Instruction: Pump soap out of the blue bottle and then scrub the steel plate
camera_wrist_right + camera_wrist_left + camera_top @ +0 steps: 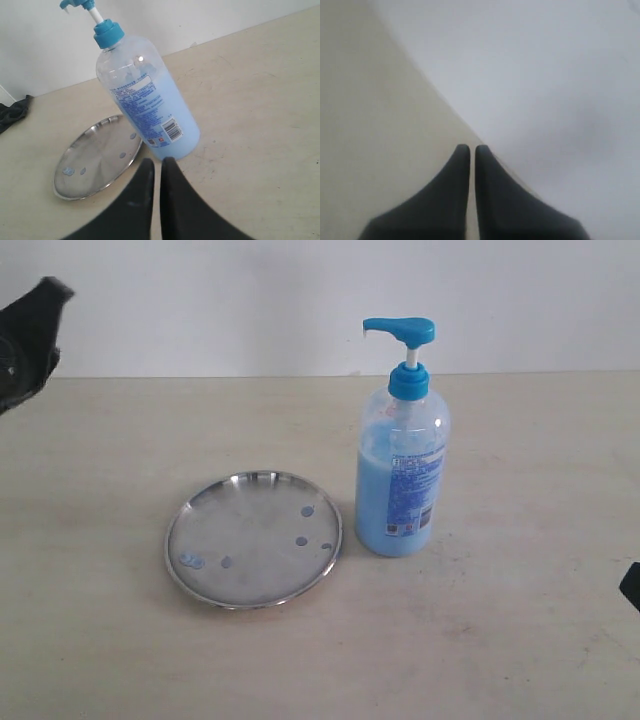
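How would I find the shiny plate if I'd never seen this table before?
Look at the beige table and find the tall blue bottle with the pump. Just left of it in the exterior view lies the steel plate. It is the only flat, round, silver thing, dotted with small blue drops.

Pump head [75, 4] cropped in right wrist view, label [415, 485] print unreadably small — dark shape [25, 340] cut off at the edge

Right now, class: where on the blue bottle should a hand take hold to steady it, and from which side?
Probably the straight body of the blue bottle, below its shoulder, from the exterior view's right: it stands upright, the steel plate lies close on its left, and the pump head must stay free.
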`<state>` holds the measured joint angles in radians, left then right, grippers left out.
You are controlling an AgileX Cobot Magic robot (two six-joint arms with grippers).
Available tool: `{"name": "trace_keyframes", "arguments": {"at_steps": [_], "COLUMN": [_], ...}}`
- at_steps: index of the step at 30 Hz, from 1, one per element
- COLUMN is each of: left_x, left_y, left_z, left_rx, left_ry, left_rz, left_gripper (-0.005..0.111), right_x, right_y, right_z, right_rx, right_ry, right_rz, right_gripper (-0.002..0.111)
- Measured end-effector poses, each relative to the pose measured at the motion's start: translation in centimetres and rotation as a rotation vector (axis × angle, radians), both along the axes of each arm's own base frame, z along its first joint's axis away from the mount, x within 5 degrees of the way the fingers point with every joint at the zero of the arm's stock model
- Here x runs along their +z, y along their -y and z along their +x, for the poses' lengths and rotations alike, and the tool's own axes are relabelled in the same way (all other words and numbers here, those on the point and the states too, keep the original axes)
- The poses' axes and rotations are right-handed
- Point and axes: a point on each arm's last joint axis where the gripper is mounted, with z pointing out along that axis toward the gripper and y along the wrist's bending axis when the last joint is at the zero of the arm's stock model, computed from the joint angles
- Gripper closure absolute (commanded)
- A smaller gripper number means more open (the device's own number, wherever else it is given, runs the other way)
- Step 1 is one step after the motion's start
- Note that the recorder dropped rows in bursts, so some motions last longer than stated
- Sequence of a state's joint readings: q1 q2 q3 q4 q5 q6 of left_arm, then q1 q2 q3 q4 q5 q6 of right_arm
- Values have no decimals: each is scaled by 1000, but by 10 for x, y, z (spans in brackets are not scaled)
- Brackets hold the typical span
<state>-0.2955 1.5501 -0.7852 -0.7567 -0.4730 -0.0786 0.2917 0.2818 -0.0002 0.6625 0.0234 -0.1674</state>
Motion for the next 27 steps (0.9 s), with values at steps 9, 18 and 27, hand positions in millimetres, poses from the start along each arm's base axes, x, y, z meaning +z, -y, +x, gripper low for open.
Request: {"name": "trace_keyframes", "arguments": {"at_steps": [9, 18, 27], "left_x": [2, 6, -63], "left_y": [29, 35, 90], "left_z": [2, 1, 73], "left_rx": [-587, -955, -1246], "left_ry": [-163, -842, -1013], "left_rz": [611, 659, 276], "left_gripper": [103, 103, 103], "right_x": [0, 0, 0], "right_y": [0, 0, 0], "right_z": [0, 0, 0], "right_rx": [0, 0, 0], "right_ry": [0, 0, 0], "right_rz": [0, 0, 0], "right_gripper": [107, 107, 107]}}
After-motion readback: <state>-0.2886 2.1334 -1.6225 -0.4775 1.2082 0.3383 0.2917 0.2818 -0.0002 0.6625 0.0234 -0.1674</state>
